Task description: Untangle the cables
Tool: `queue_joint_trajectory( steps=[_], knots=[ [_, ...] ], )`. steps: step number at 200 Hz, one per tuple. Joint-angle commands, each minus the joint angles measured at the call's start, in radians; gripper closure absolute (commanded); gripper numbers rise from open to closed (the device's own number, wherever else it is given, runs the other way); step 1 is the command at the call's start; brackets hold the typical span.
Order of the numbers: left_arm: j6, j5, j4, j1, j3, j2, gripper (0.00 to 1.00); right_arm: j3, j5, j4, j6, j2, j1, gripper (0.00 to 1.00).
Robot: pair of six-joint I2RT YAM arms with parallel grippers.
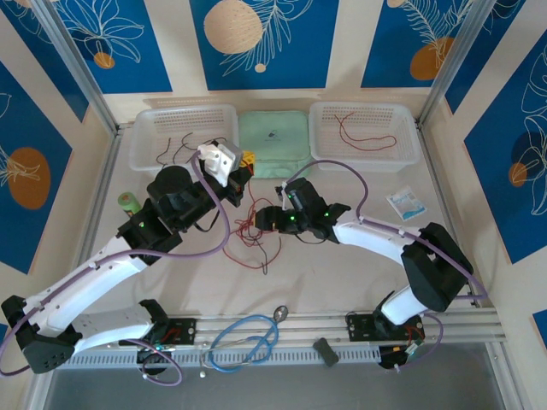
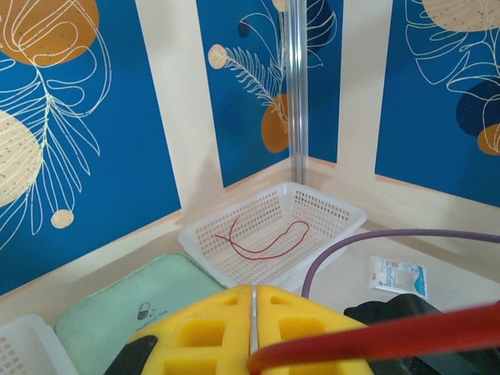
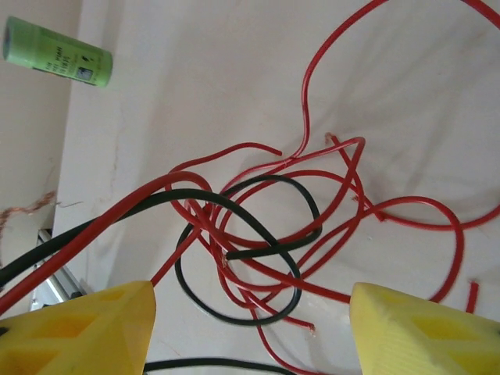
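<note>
The right gripper [image 3: 250,312] sits just above the cables [image 3: 205,221], jaws spread wide and empty, while the left gripper [image 2: 254,316] beyond the cables has its jaws clamped on one red strand [image 2: 375,340]

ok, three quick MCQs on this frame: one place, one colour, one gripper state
1. Where does the lone red wire lie?
A) in the right basket
B) on the green mat
C) beside the packet

2. What colour is the small cylinder?
A) blue
B) green
C) red

3. What state is the right gripper in?
A) shut on a black wire
B) shut, empty
C) open

Answers:
1 A, it curls on the basket's mesh floor.
2 B, its body is bright green.
3 C, its jaws stand wide apart over the tangle.
</note>
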Motion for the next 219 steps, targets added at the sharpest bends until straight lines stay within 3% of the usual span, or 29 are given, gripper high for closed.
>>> queue_joint_trajectory(
  steps=[1,75,104,148,179,219],
  knots=[
    [-0.018,-0.003,0.024,-0.01,0.024,0.004,1.0,-0.002,-0.017,0.104,0.019,0.041,0.005,0.33],
    [-0.023,0.005,-0.001,-0.01,0.059,0.015,1.0,-0.006,-0.086,0.3,-0.075,0.224,0.004,0.34],
    [-0.015,-0.002,-0.014,-0.011,0.069,0.014,1.0,0.032,-0.11,0.251,-0.079,0.266,-0.009,0.52],
    [0.014,-0.067,-0.065,-0.011,0.098,-0.006,1.0,0.046,0.005,0.033,-0.108,0.207,-0.03,0.87],
    [0.059,-0.181,-0.114,-0.01,0.118,-0.036,1.0,0.007,0.117,-0.102,-0.155,0.122,-0.065,1.0],
    [0.088,-0.272,-0.126,-0.01,0.108,-0.075,1.0,-0.034,0.195,-0.238,-0.226,0.017,-0.136,1.0]
  ],
)
